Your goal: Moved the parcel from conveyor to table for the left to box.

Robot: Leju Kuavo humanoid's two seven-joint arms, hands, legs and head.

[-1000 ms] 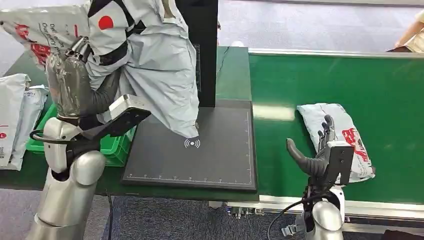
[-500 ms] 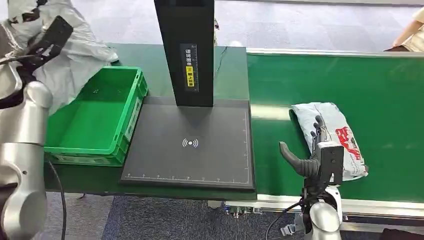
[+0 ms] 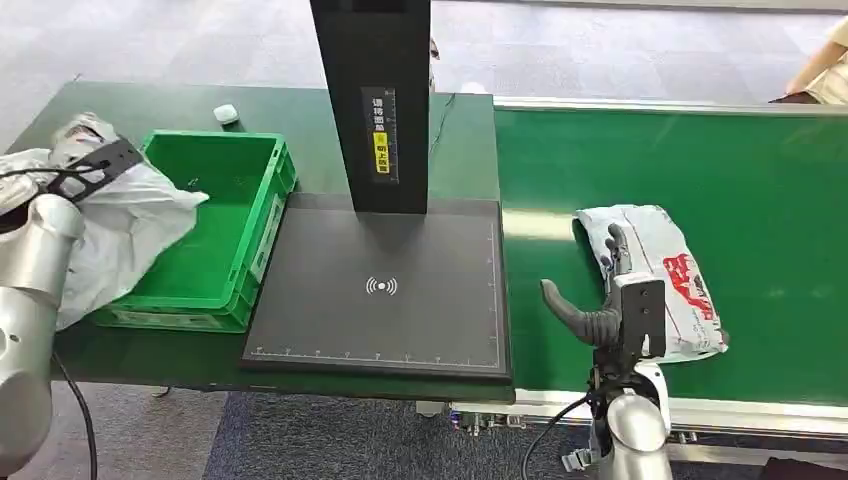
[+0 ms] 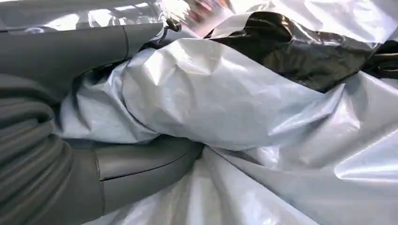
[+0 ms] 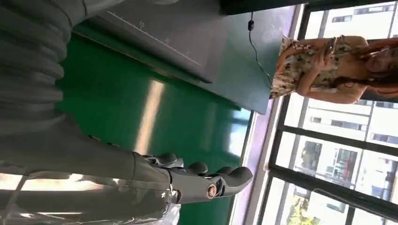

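Lying on the green conveyor [image 3: 760,170] near its front edge, just beside the black scan pad, the parcel [image 3: 662,275] waits with its red print facing up. The right hand [image 3: 603,300] stands at the parcel's left side, with the fingers [image 3: 617,248] spread over the near corner of the bag and the thumb pointing away toward the pad; in the right wrist view the fingers [image 5: 206,180] are stretched out and apart and they grip nothing, so this hand is released. I judge that it is placed so in order to close on the parcel's edge and carry it to the worktop [image 3: 460,150]. The left hand [image 4: 141,168] is at the far left edge of the worktop, beside the green box [image 3: 215,215], and it grips a grey plastic bag [image 3: 120,225] that hangs partly over the box's left rim; in the left wrist view the thumb and the grey cover press into the crumpled film. This seems to be the boxing step, with the bag held over the box so that it can go inside. The scan pad [image 3: 390,290] in the middle is bare, probably as the place where the next parcel must be put.
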